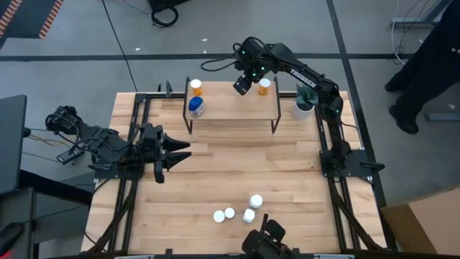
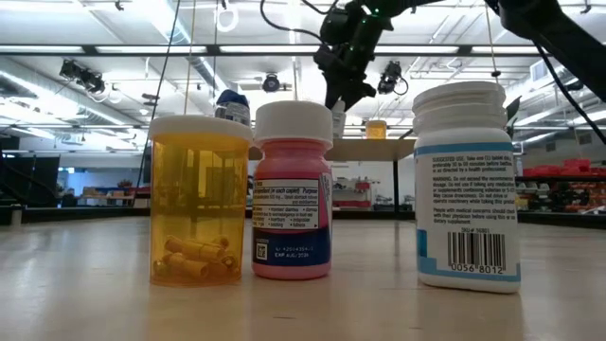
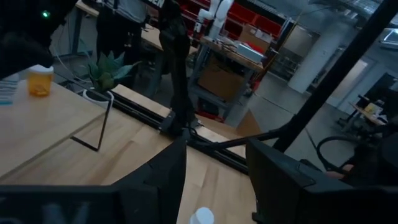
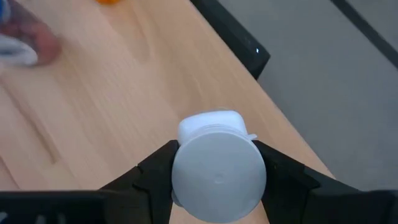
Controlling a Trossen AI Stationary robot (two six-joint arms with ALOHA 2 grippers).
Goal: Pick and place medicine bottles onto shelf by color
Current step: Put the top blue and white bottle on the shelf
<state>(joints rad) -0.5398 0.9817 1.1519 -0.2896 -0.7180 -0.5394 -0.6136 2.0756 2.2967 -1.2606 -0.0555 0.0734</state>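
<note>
Wooden tabletop [image 1: 237,180] carries the shelf [image 1: 233,108]; above its far edge the right gripper [image 1: 243,84] clamps a white-capped bottle [image 4: 219,167]. Left gripper [image 1: 176,151], near the shelf's front, stands parted, empty.

shelf [image 1: 230,109]: pale matt wood | amber bottle [image 2: 197,201]: glossy translucent plastic

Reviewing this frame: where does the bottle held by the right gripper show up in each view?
High view: hidden under the right gripper, above the shelf.
Low view: white-capped bottle hangs from the gripper, top centre, above the far shelf.
Left wrist view: partly in it, at the left edge.
Right wrist view: white cap between the fingers, lower centre.
Shared landmark: the orange bottle on the shelf beside the gripper, also in the left wrist view.
</note>
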